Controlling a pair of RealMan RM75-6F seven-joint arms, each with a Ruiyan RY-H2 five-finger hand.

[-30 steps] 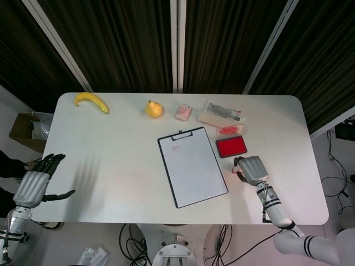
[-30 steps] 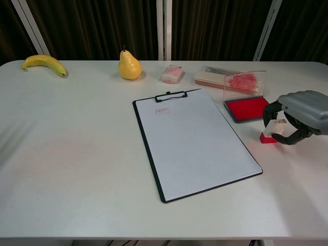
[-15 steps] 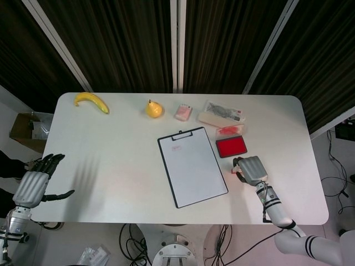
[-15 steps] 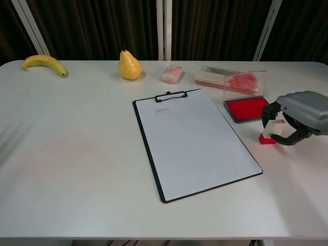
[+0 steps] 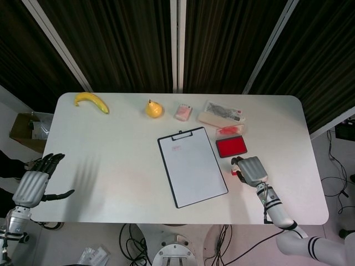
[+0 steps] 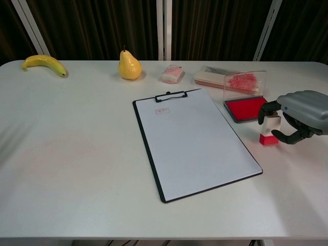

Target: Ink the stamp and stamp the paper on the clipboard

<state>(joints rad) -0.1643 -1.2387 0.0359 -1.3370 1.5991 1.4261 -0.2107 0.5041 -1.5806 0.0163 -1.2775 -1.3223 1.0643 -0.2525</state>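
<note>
A black-rimmed clipboard (image 5: 192,166) (image 6: 195,141) with white paper lies mid-table; a small red mark (image 6: 162,110) shows near its clip. The open red ink pad (image 5: 231,146) (image 6: 247,108) sits just right of it, its clear lid raised. The stamp (image 6: 269,131), white with a red base, stands upright on the table in front of the pad. My right hand (image 5: 250,169) (image 6: 301,115) curls around it, a fingertip at its top and the thumb low on its right side. My left hand (image 5: 36,180) hangs off the table's left edge, fingers spread and empty.
Along the far edge lie a banana (image 6: 43,63), a pear (image 6: 129,65), a pink packet (image 6: 172,74) and a flat beige box (image 6: 212,78). A cardboard box (image 5: 30,128) sits on the floor at the left.
The stamp has shifted slightly left and now stands upright, showing more clearly beside the right hand's fingers. The left hand has not moved.
</note>
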